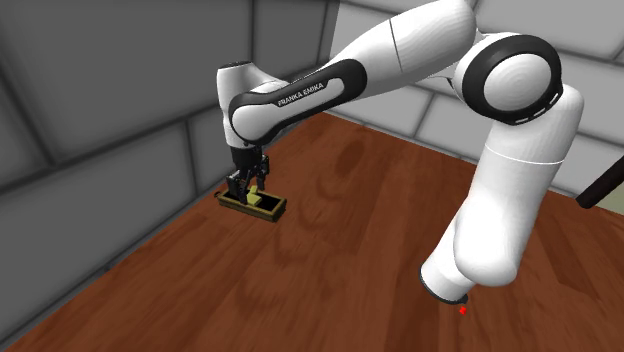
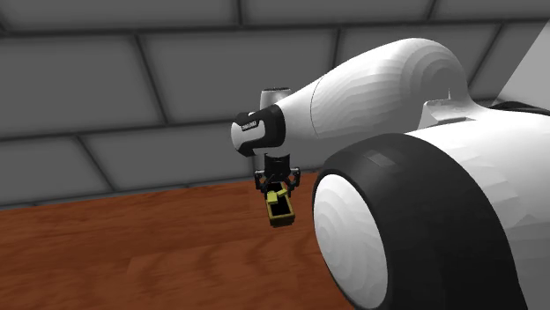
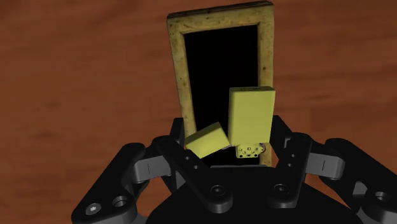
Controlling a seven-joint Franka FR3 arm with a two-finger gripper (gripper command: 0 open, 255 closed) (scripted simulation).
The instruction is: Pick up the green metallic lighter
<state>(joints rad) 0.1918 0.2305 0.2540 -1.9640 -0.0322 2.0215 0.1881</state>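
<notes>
The lighter point(image 3: 252, 114) is a yellow-green block with its lid point(image 3: 207, 140) flipped open to one side. My black gripper point(image 3: 232, 139) is open around it, one finger point(image 3: 189, 160) on the lid side and the other on the body side. The lighter rests in a small tan-rimmed tray point(image 3: 176, 70) with a black inside, overlapping the tray's rim. In the shoulder view the gripper point(image 1: 247, 188) stands upright over the tray point(image 1: 235, 203) near the wall, with the lighter point(image 1: 255, 189) between its fingers. The second exterior view shows the gripper point(image 2: 278, 183), lighter point(image 2: 278, 197) and tray point(image 2: 282, 215) beyond the arm.
The tray lies on a brown wooden tabletop point(image 1: 360, 230) close to a grey tiled wall point(image 1: 100, 120). The arm's white elbow point(image 2: 414, 229) fills the second exterior view's right. A dark bar point(image 1: 603, 188) juts in at the shoulder view's right edge.
</notes>
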